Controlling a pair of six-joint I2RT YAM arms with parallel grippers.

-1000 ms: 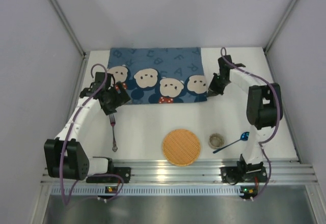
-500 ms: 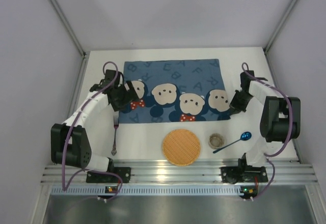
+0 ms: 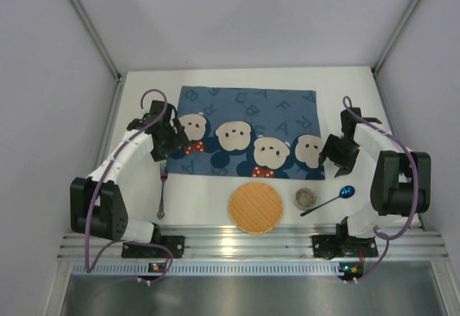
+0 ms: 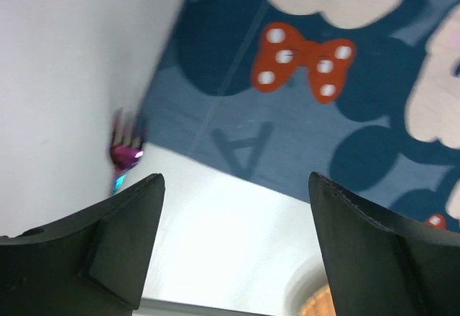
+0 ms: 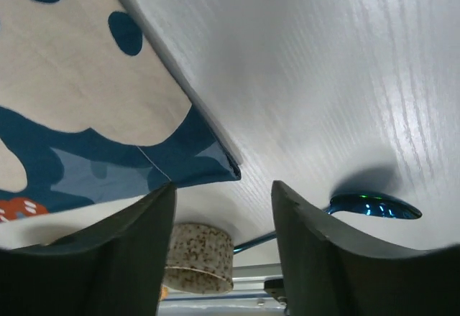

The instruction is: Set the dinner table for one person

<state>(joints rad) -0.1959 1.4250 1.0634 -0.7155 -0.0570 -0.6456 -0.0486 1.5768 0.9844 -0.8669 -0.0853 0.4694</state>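
**Both end effectors open at the ends of the bear mat**

The white worktop (image 3: 208, 194) fills the floor of the cell. On its middle lies a blue bear-print mat (image 3: 251, 111), flat and slightly skewed.

The left end effector (image 3: 171, 138) hangs over the mat's left end, above the first bear and its red bow. Its fingers (image 4: 122, 237) stand wide apart, with nothing between them. The right end effector (image 3: 332, 151) sits at the mat's near right corner. Its fingers (image 5: 316, 251) are parted too, and the cloth corner lies beyond the gap, not clamped.

A fork (image 3: 162, 190) lies off the mat's near left corner, tines towards the mat and handle pointing away from it. The wrist view is too blurred to show whether the tines touch the cloth. A round woven placemat (image 3: 256, 207) sits just beside the mat's near edge, below the third bear. A small speckled cup (image 3: 305, 199) stands near the mat's near right corner. A blue spoon (image 3: 330, 200) lies farther out from the same corner, just beyond the cup.
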